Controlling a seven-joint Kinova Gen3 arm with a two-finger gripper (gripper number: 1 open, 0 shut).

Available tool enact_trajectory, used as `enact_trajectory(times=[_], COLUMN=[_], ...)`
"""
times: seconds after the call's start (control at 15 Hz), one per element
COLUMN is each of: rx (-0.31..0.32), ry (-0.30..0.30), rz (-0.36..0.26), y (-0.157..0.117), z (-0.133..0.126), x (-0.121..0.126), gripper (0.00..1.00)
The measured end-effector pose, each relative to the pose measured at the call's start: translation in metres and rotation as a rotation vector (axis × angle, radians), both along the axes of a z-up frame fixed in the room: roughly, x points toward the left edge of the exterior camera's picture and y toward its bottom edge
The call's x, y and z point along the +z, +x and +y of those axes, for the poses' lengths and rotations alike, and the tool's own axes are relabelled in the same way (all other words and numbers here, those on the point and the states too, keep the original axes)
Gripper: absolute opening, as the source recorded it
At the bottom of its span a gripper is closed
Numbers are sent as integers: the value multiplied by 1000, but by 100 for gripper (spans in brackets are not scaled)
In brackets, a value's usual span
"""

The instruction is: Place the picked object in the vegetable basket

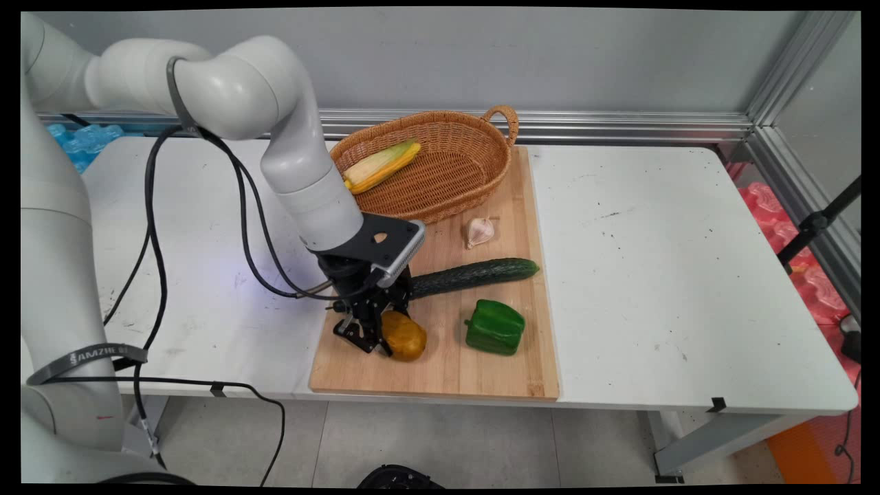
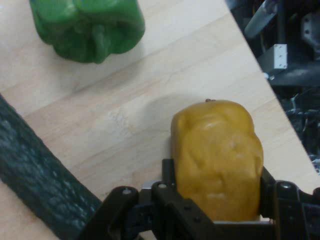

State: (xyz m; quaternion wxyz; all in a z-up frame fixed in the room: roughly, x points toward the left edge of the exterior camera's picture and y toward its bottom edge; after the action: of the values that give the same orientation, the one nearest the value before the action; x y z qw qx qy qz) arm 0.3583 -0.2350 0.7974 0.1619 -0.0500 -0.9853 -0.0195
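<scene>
A white table (image 1: 687, 275) is lying before a grey wall, carrying a wooden cutting board (image 1: 495, 371). From above, my claw (image 1: 375, 337) is reaching down near the board's front left corner, its fingers closing around a yellow-brown potato (image 1: 405, 337). A cucumber (image 1: 481, 273) is lying across the board's middle, a green pepper (image 1: 495, 326) near the right edge, a garlic bulb (image 1: 479, 230) farther back. A wicker basket (image 1: 467, 179) holding corn (image 1: 381, 166) is sitting at the back edge.

Through my hand camera, I am clasping the potato (image 2: 217, 155) between my fingers (image 2: 167, 172), with the pepper (image 2: 87, 27) and cucumber (image 2: 40, 180) beyond.
</scene>
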Motion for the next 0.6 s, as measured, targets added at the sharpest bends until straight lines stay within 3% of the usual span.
enact_trajectory(times=[0.2,0.4,0.6], rx=[14,34,112], ry=[22,37,28], rz=[1,1,6], y=[2,9,22], z=[-2,-4,-10], x=[15,45,84], gripper=[0,0,0])
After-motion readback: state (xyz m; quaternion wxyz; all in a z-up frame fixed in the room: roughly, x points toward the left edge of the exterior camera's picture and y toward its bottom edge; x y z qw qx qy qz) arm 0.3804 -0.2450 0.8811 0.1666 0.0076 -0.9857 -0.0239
